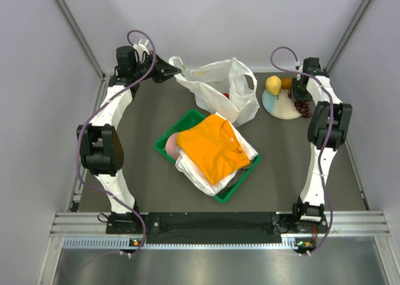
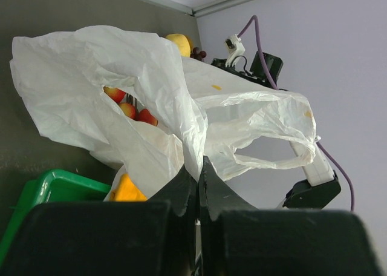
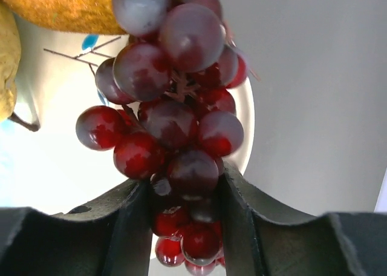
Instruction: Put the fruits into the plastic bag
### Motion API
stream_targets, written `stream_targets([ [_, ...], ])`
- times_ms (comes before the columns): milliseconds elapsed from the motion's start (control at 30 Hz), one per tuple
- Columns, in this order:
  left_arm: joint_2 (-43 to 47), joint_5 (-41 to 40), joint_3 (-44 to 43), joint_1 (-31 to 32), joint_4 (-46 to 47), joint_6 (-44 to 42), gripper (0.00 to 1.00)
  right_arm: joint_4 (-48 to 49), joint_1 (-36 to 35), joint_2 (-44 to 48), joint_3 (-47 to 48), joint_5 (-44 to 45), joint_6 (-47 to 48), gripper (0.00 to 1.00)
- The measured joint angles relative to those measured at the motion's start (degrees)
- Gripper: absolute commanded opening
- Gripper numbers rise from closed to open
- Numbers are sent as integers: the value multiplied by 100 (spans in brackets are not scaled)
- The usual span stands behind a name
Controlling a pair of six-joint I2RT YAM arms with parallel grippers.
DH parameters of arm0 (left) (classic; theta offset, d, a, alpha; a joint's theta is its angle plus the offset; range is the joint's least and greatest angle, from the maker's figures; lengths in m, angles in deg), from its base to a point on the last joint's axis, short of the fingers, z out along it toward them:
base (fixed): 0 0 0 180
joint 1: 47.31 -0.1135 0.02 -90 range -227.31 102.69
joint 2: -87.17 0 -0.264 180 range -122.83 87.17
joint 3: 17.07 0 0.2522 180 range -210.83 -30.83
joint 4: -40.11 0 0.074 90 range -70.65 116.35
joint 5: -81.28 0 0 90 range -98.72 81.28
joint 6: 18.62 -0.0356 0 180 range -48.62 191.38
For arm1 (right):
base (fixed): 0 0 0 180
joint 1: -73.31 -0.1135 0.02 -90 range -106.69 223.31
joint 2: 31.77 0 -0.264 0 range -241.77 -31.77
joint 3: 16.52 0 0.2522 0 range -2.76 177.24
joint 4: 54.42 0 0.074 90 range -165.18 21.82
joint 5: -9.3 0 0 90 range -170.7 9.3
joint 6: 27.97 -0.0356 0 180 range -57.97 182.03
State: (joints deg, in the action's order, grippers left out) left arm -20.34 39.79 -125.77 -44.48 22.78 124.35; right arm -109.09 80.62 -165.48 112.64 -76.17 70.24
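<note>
The plastic bag (image 1: 219, 88) lies crumpled at the back centre, its mouth facing left. My left gripper (image 1: 170, 69) is shut on the bag's edge (image 2: 121, 64), and the film is pinched between the jaws (image 2: 198, 167). Red-and-yellow apples (image 2: 130, 109) show inside the bag, one also in the top view (image 1: 226, 95). My right gripper (image 1: 301, 100) is shut on the dark purple grape bunch (image 3: 175, 76) over the pale plate (image 1: 281, 112). The grapes fill the gap between its jaws (image 3: 184, 185). The yellow pear (image 1: 273, 84) and the orange (image 1: 287, 82) sit on the plate.
A green tray (image 1: 240, 185) in the middle holds a folded orange garment (image 1: 209, 144), white clothes (image 1: 200, 172) and a pink rounded item (image 1: 170, 146). Grey walls close in the left, back and right sides.
</note>
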Motion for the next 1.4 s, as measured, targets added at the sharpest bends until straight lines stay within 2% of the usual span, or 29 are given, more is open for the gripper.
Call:
stream_targets([
  [67, 0, 0, 0, 0, 4, 2, 0, 83, 20, 107, -149, -17, -48, 36],
  [167, 0, 2, 0, 0, 7, 2, 0, 201, 37, 291, -367, -24, -85, 28],
  [233, 0, 2, 2, 0, 9, 2, 0, 208, 46, 382, -413, -20, -101, 18],
  [500, 0, -7, 20, 0, 66, 63, 0, 173, 109, 619, -442, -13, -289, 4],
  [933, 0, -133, 17, 0, 153, -118, 0, 297, 278, 1554, -938, -293, -699, 0],
  [1167, 0, -391, -343, 2, -1088, -809, 0, 358, 278, 1845, -1196, -570, -1211, 0],
  [1400, 26, -420, -540, 31, -1670, -1261, 0, 549, 247, 3042, -2105, -721, -1864, 0],
])
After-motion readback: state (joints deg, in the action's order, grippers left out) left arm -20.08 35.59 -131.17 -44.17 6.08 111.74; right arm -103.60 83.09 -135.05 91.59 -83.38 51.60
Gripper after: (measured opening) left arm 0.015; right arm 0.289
